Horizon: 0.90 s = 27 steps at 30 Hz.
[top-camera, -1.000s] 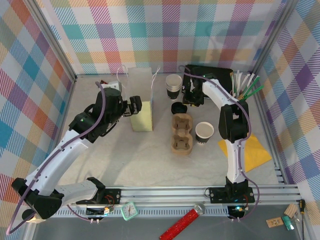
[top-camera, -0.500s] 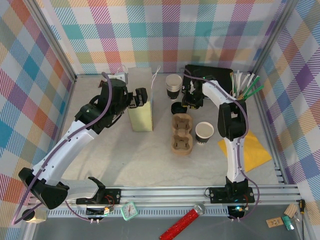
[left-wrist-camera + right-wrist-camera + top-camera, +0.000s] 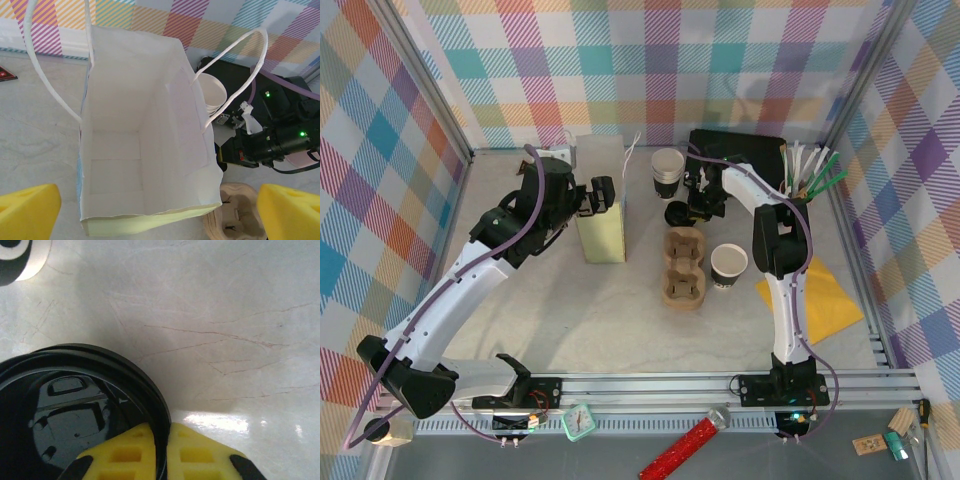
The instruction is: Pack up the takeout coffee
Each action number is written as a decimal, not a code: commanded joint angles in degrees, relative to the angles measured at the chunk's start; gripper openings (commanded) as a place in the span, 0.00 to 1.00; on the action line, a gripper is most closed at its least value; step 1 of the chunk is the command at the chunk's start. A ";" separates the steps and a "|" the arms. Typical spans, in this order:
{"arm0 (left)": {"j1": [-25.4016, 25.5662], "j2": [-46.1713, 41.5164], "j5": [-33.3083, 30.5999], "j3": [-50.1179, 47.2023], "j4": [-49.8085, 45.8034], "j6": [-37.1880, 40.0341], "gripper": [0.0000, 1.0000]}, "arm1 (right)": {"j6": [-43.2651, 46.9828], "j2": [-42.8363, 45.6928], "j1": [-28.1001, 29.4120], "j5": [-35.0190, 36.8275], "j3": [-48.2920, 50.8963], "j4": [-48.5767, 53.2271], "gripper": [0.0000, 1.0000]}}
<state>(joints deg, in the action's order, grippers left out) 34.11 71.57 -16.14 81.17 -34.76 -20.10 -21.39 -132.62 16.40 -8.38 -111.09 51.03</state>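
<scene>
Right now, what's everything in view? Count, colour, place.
bag: 1, pale yellow, white inside, open and upright, left of centre
cup stack: 1, dark with pale rims, back centre
lid: 1, black, on the table in front of the stack
cup carrier: 1, brown cardboard, centre
open cup: 1, dark, pale rim, right of the carrier
sheet: 1, yellow, right side
tray: 1, black, back right
sticks: several, green and white, back right
clock: 1, green, front rail
left hand: open, above the bag's mouth
right hand: shut on the lid's rim
</scene>
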 commanded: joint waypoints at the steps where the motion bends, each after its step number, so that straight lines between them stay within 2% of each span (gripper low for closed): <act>1: 0.51 -0.86 -0.60 0.33 0.02 0.39 1.00 | 0.16 3.07 -0.70 0.99 -1.37 0.57 0.09; 14: 0.48 -0.82 1.39 -0.07 0.75 -0.64 1.00 | 0.56 9.09 -3.15 -0.01 -0.98 0.64 0.07; 27: 0.60 -1.69 2.47 -0.94 -0.74 -2.09 1.00 | 2.01 3.85 -4.92 6.84 1.33 -0.54 0.13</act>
<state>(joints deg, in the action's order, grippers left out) 34.11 71.48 -14.17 80.97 -34.79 -21.50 -20.34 -127.76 12.53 -3.70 -110.87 50.81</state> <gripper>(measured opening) 0.997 0.126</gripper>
